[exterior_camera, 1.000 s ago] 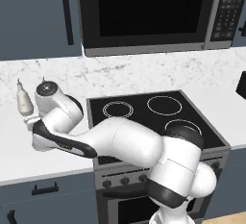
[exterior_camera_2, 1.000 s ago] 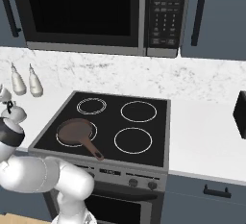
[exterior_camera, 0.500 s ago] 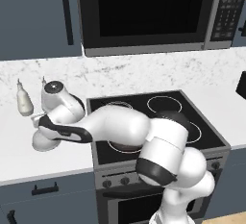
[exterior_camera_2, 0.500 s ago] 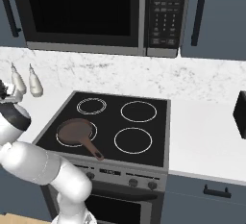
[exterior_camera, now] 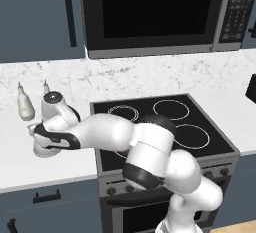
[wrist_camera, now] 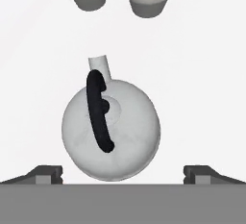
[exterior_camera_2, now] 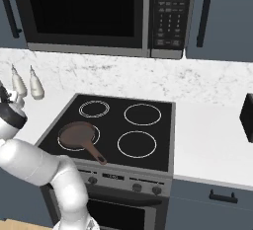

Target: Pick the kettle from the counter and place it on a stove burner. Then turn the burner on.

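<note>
The kettle (wrist_camera: 111, 134), silvery-white with a black arched handle (wrist_camera: 97, 112), stands upright on the white counter (wrist_camera: 202, 74). Its short spout (wrist_camera: 99, 66) points toward the two bottles. My gripper (wrist_camera: 123, 175) hangs straight above it, open, with one fingertip (wrist_camera: 45, 174) on each side and well clear of the body. In the left base view my hand (exterior_camera: 44, 142) hovers over the counter (exterior_camera: 20, 169) left of the stove and covers the kettle. A wide stove burner (exterior_camera_2: 137, 144) lies bare at the front right of the black glass.
Two pale slim-necked bottles (exterior_camera_2: 19, 83) (exterior_camera_2: 35, 86) stand just behind the kettle. A brown pan (exterior_camera_2: 76, 135) covers the front-left burner. The small double-ringed circle (exterior_camera_2: 94, 109) is back left. A dark box (exterior_camera_2: 247, 118) sits on the right counter, with the microwave (exterior_camera: 150, 12) overhead.
The elbow has swung left across the stove while the hand stayed over nearly the same spot left of the stove. The kettle has not moved.
</note>
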